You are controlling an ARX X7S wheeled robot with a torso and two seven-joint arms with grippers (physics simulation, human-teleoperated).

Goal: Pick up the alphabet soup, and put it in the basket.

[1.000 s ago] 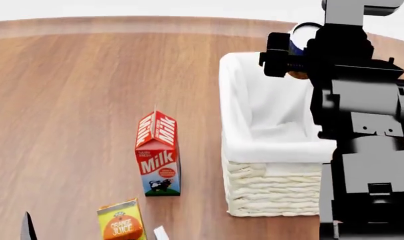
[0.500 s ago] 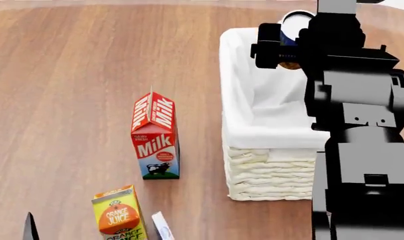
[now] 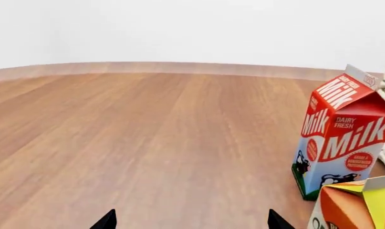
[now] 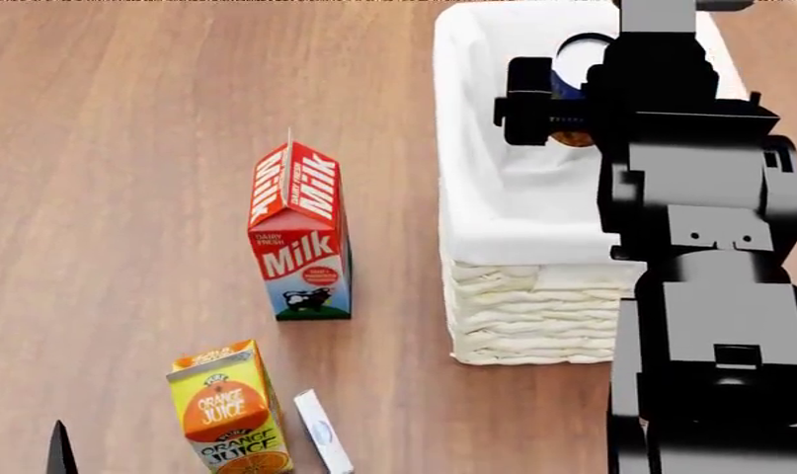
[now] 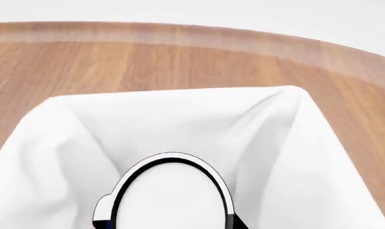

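One alphabet soup (image 4: 579,61) in right pincer (image 4: 556,99), over basket (image 4: 484,212) opening

The alphabet soup (image 5: 173,195), white top showing, sits above the basket (image 5: 287,143) with its white lining.

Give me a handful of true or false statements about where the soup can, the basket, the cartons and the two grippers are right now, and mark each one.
1. The right gripper holds the alphabet soup over the basket. True.
2. The milk carton lies flat on its side. False: it stands upright on the wooden table.
3. The orange juice carton sits inside the basket. False: it is on the table, outside the basket, nearer the robot than the milk carton.
4. The left gripper is open with nothing between its fingertips. True.
5. The basket has a white cloth lining. True.
6. The milk carton touches the basket. False: bare table shows between them.
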